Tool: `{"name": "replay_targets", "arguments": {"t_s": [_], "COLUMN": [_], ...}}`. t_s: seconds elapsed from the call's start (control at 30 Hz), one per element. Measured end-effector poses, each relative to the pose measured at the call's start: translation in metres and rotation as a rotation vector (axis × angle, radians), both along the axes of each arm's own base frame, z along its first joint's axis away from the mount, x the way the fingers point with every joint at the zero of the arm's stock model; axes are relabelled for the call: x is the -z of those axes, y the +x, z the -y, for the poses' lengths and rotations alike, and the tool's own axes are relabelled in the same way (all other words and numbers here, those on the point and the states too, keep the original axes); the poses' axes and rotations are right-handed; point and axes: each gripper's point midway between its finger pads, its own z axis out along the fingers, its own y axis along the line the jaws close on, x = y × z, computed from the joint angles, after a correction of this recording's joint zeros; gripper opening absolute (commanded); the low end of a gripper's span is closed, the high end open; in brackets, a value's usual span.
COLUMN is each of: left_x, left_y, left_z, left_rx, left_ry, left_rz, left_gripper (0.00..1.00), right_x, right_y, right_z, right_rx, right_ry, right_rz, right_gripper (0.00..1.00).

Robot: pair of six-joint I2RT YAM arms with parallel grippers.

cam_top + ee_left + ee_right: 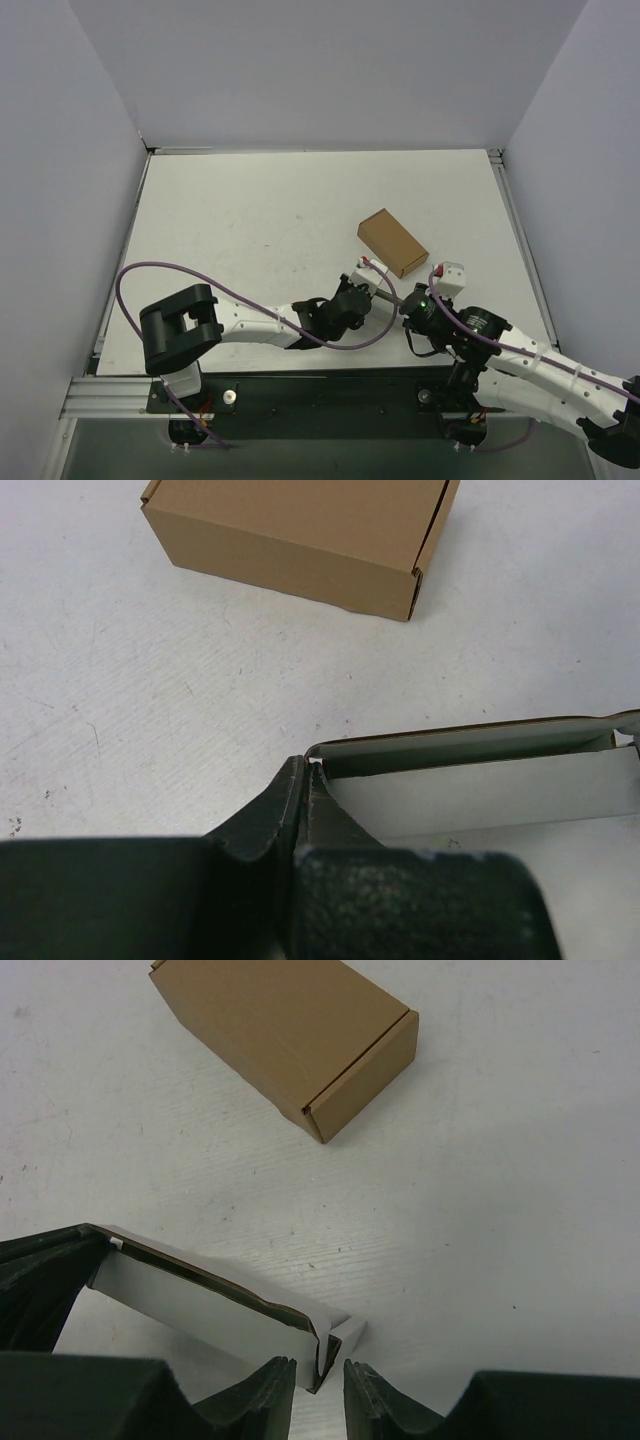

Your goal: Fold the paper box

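Left wrist view has the left gripper (308, 780) with its 2 fingers pressed together on the near left corner of the paper box (480, 785). The box is half formed and is at the table (150, 700), between the 2 wrists, near the closed brown box (300, 540) but apart from it. Whether it rests on the surface I cannot tell. Running rightward, the blank reads as thin card. I judge it light, springy at the creases, and quick to buckle or tear under a hard pull. The best hold looks to be at corners and just beside fold lines, not mid-panel. Its look: a pale white-grey inner face, a brown line along the upper edge, 2 long walls raised, and a small tab turned in at the right end. At that end, in the right wrist view, the right gripper (320, 1385) has its fingers a narrow gap apart with the end tab standing in that gap; whether they pinch it I cannot tell
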Motion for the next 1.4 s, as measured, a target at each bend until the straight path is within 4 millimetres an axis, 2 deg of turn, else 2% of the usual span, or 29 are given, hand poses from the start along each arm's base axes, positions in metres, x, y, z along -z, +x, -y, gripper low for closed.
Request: {"name": "replay_targets", "arguments": {"t_s": [0.2,0.4,0.5,0.73,0.83,1.4], "left_x": [0.0,0.0,0.0,0.0,0.0,-0.001], "left_y": [0.0,0.0,0.0,-0.001,-0.002,-0.005], "left_z": [0.0,0.0,0.0,-0.001,-0.001,-0.001], "left_rx": [0.0,-0.001,-0.004,-0.008,-0.011,-0.025], "left_ry": [0.0,0.0,-0.001,0.001,0.0,0.007], "left_rz": [0.0,0.001,0.001,0.004,0.003,0.009], "left_gripper": [0.0,0.0,0.0,0.0,0.0,0.0], "right_x": [0.002,0.006,0.008,0.008,0.008,0.017], "right_y": [0.002,0.002,0.002,0.004,0.004,0.002], "right_z": [-0.003,-0.003,-0.003,-0.001,-0.001,-0.003], "right_rx": [-0.004,0.0,0.002,0.015,0.02,0.057], "right_ry": [-0.007,-0.026,-0.035,-0.037,-0.036,0.023], "right_rz": [-0.005,-0.018,-0.023,-0.021,-0.02,-0.001], "right_gripper": [0.17,0.14,0.09,0.05,0.0,0.0]}}
